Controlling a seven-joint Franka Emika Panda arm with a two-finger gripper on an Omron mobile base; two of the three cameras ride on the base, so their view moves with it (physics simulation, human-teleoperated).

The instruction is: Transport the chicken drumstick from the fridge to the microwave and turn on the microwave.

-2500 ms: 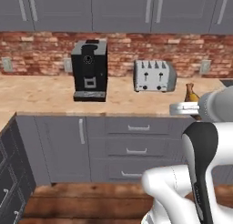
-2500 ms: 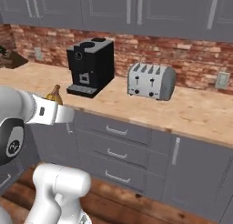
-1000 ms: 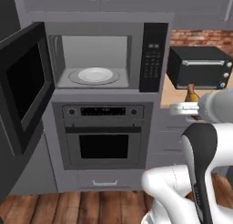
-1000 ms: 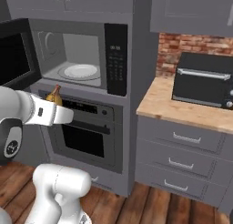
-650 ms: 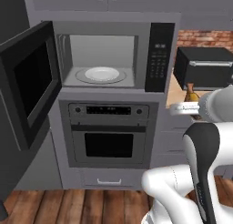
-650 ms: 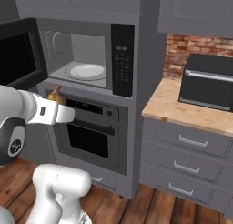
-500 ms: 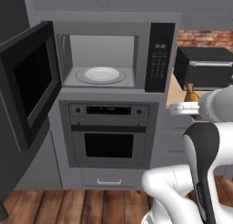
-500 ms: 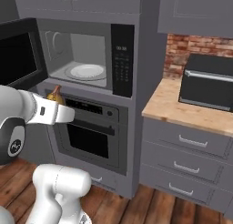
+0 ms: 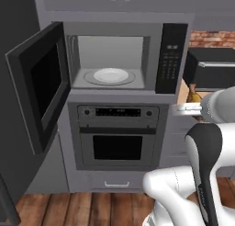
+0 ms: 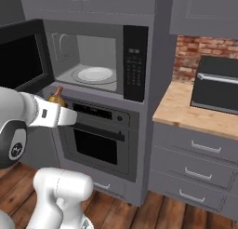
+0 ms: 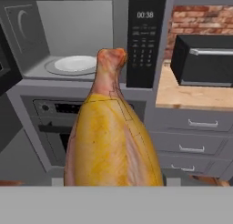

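Note:
The chicken drumstick stands golden-brown and close up in the hand view, its reddish end pointing up. My gripper is shut on the chicken drumstick, a little below and in front of the microwave. The microwave's door hangs wide open to the left. Inside lies the pale turntable, with a white plate on it. The black keypad is to the right of the opening. In the left base view the drumstick and gripper sit right of the microwave. My fingertips are hidden behind the meat.
An oven with a horizontal handle sits under the microwave. A black toaster oven stands on the wooden counter to the right, over grey drawers. A tall dark grey surface rises at the far left; I cannot tell what it is.
The base drove from a counter with a coffee machine to the microwave, so the whole scene changed. Over the last half second the base has turned a little. The drumstick stays in my grip.

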